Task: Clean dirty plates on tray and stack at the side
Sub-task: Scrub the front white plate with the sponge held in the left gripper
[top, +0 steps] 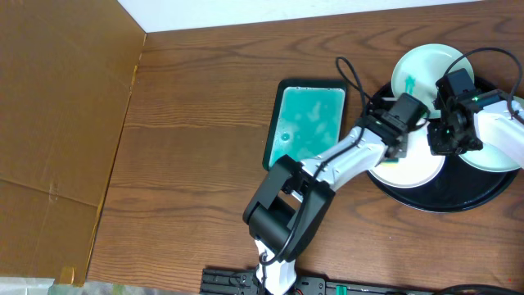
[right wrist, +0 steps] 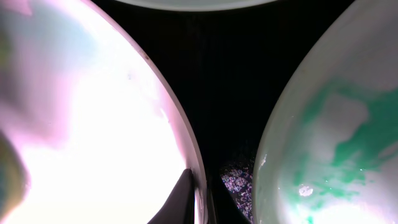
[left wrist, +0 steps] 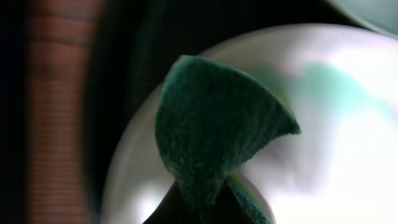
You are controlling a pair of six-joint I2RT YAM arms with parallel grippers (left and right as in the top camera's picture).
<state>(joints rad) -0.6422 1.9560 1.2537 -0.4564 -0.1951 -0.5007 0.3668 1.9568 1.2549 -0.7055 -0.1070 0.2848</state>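
Left tool (left wrist: 208,205) pinches a green sponge (left wrist: 217,124) over a white, teal-smeared plate (left wrist: 336,137); right tool (right wrist: 200,202) clamps its rim.

No text, label, brand, number or sign can be read in any view. The plates (top: 422,70), the black tray (top: 438,205), the teal tray (top: 315,115) and the sponge (left wrist: 217,130) carry no legible marks, and the wrist views are too blurred for fine print.
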